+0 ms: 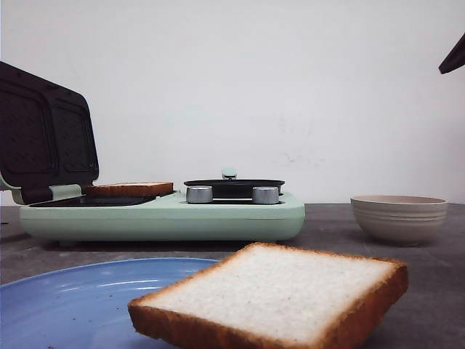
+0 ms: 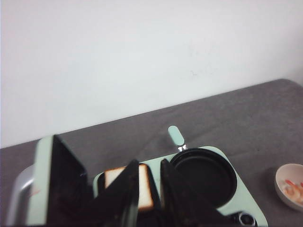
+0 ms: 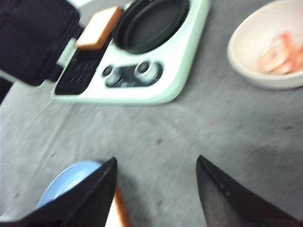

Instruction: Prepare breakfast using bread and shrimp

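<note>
One bread slice [image 1: 129, 190] lies flat on the sandwich plate of the mint-green breakfast maker [image 1: 167, 218]. It also shows in the left wrist view [image 2: 144, 187] and the right wrist view [image 3: 99, 28]. The other bread slice [image 1: 276, 294] lies on the blue plate [image 1: 58, 298] at the front. Shrimp [image 3: 277, 54] lie in a beige bowl [image 1: 399, 217] at the right. My left gripper [image 2: 149, 163] hovers above the maker's slice, jaws slightly apart and empty. My right gripper [image 3: 156, 163] is wide open and empty over the table, beside the plate [image 3: 71, 182] and the slice's crust [image 3: 122, 208].
The maker's dark lid [image 1: 43, 134] stands open at the left. A small black pan [image 1: 234, 187] with a mint handle sits on the maker's right half, with two metal knobs [image 1: 199, 194] in front. A dark part of the right arm [image 1: 454, 57] shows at the upper right.
</note>
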Controlling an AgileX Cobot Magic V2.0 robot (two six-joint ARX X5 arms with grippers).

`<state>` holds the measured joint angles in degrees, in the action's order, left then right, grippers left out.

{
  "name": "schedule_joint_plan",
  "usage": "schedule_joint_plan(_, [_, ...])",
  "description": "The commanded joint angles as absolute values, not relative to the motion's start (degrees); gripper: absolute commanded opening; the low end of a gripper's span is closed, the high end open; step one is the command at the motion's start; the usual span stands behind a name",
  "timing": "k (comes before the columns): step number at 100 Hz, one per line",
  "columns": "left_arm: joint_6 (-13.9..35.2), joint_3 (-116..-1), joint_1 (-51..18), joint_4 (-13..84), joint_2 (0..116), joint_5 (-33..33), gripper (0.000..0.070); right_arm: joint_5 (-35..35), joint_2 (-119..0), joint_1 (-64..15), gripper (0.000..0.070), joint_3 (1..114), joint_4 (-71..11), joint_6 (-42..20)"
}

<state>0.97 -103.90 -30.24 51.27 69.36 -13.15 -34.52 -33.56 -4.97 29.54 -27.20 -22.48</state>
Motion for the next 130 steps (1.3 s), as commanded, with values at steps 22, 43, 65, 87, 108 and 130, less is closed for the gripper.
schedule_joint_plan(22, [2.02, -86.00, -30.65, 50.11, 50.65, -12.73, 0.0000, -49.95, -38.85, -7.31, 0.0498, 30.44, -26.35, -22.30])
schedule_joint_plan(43, [7.42, -74.39, -30.68, 49.74, 41.21, -11.25, 0.0000, -49.43, -45.30, -11.11, 0.0504, 30.44, -28.16, -23.20])
schedule_joint_plan(65, [7.14, -70.81, -30.96, 46.72, 38.44, -8.21, 0.0000, -49.10, -54.78, -12.80, 0.0504, 30.44, -31.88, -23.09])
schedule_joint_plan(87, [6.68, -70.81, -34.04, 44.66, 38.44, -6.81, 0.0000, -49.04, -61.47, -17.34, 0.0504, 30.44, -31.53, -21.15])
schedule_joint_plan(108, [6.48, -70.81, -36.07, 44.53, 38.44, -6.74, 0.0000, -45.78, -64.53, -21.98, 0.0504, 30.44, -30.04, -20.34])
schedule_joint_plan(130, [6.52, -70.81, -36.82, 44.56, 38.44, -5.91, 0.0000, -44.95, -67.05, -25.08, 0.0502, 30.44, -25.28, -21.76])
